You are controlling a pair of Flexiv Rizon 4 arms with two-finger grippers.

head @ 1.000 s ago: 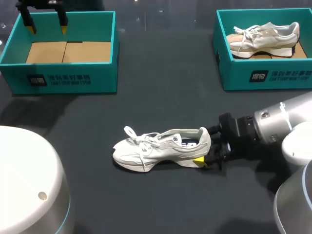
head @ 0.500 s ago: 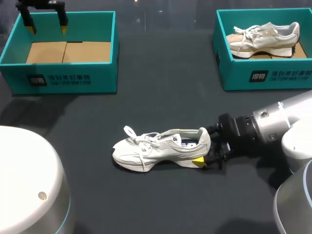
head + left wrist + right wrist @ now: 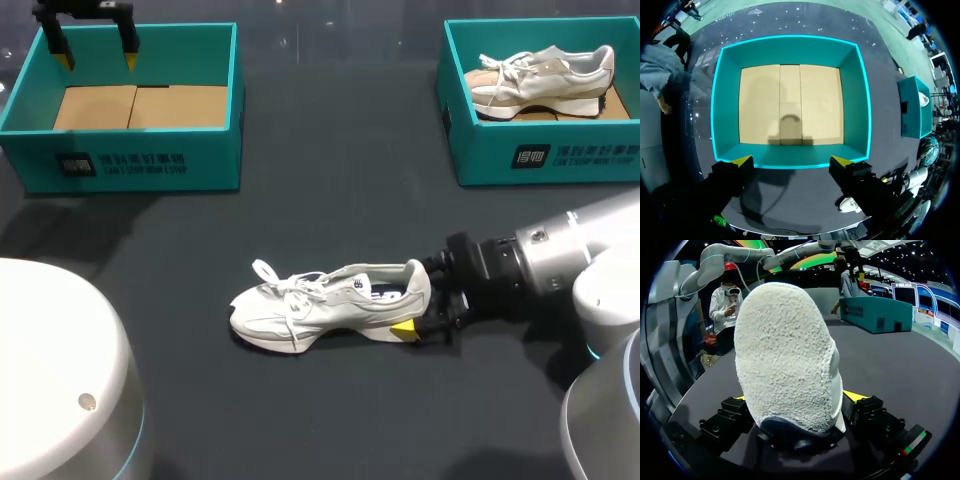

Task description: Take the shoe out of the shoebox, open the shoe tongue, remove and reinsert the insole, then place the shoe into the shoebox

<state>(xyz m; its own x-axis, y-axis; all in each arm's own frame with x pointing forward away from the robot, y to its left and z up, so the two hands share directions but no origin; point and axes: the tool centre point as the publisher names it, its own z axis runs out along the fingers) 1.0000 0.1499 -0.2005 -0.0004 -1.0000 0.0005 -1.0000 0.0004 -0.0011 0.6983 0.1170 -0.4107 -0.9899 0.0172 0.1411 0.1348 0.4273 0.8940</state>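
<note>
On the dark table (image 3: 330, 180) a pale shoe (image 3: 320, 305) stands on its sole near the middle, toe toward my left, well apart from both teal boxes. My right arm (image 3: 545, 265) comes in low from the right, the right gripper (image 3: 412, 312) clamped on the shoe's heel with a yellow tip on either side, while the left gripper (image 3: 97, 55) hangs with jaws wide over the left shoebox (image 3: 130, 160). That box shows only its bare cardboard floor; the right shoebox (image 3: 540, 155) holds a second shoe (image 3: 545, 80)
</note>
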